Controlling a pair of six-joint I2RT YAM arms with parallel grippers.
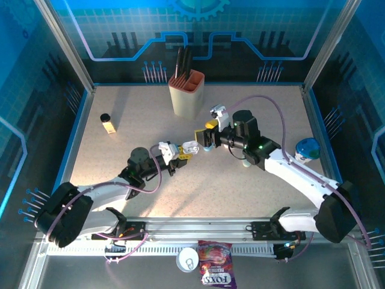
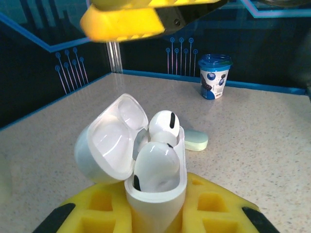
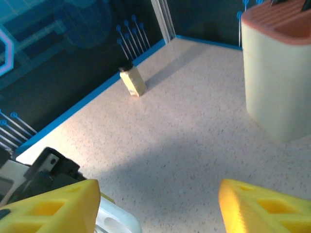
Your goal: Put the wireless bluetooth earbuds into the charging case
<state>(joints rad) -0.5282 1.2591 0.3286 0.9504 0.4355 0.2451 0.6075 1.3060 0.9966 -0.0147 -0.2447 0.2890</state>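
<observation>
The speckled table (image 1: 258, 114) carries a beige holder (image 1: 186, 95) at the far middle, a blue-lidded cup (image 1: 307, 149) near the right edge and a small dark-capped bottle (image 1: 107, 123) off to the left. The two arms meet in the middle. The left gripper (image 1: 180, 152) is clamped narrow round the base of the white charging case (image 2: 155, 194), holding it upright with its lid (image 2: 109, 138) thrown open. The right gripper (image 3: 158, 208) hovers just beside the case, its yellow fingers (image 3: 53, 206) spread wide with nothing between them. A pale green pebble-like piece (image 2: 196, 140) lies on the table beyond the case.

Both earbuds (image 2: 164, 126) sit in the case's wells. The nearer earbud (image 2: 155, 162) seems to ride high, though from this angle I can't say whether it is fully seated. If it isn't, closing the lid could jam on it or flick it out, and a brush from the right gripper could do likewise. They look glossy white and rounded; the farther one shows a dark slit.
</observation>
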